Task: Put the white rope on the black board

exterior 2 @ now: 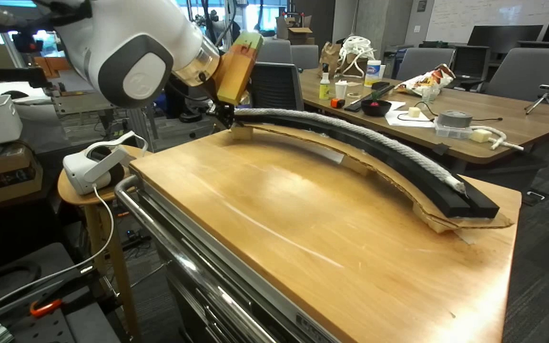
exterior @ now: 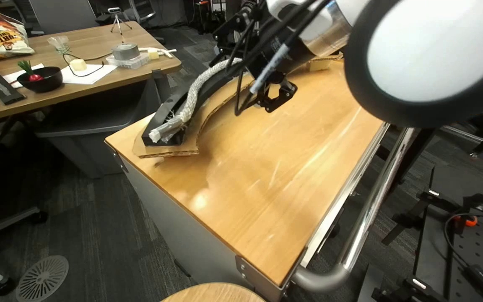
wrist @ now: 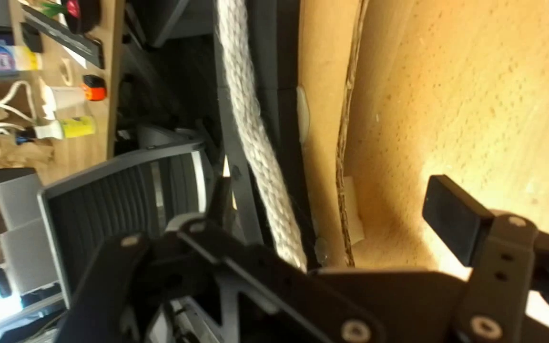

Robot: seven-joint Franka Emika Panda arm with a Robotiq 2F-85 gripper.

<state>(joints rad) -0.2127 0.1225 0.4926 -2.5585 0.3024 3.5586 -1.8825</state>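
Observation:
The white rope (exterior: pixel 195 90) lies lengthwise over the black board (exterior: pixel 170 109), a curved black strip with a groove. In another exterior view the rope (exterior 2: pixel 379 136) follows the board's outer side, and its taped end stops short of the board's end (exterior 2: pixel 474 200). In the wrist view the rope (wrist: pixel 250 124) slants across the board (wrist: pixel 284 62), from its outer edge toward the groove. My gripper (wrist: pixel 336 205) is open, with its fingers wide apart, near the far end of the rope. The gripper also shows in both exterior views (exterior: pixel 277 98) (exterior 2: pixel 224 116). The rope's far end is hidden behind it.
The board rests on cardboard (exterior 2: pixel 374 166) on a wooden tabletop (exterior 2: pixel 303 205). A chrome rail (exterior 2: pixel 193 267) runs along one side. A second table (exterior 2: pixel 503 107) with a bowl, tape and other items stands behind. A headset (exterior 2: pixel 93 166) sits on a stool.

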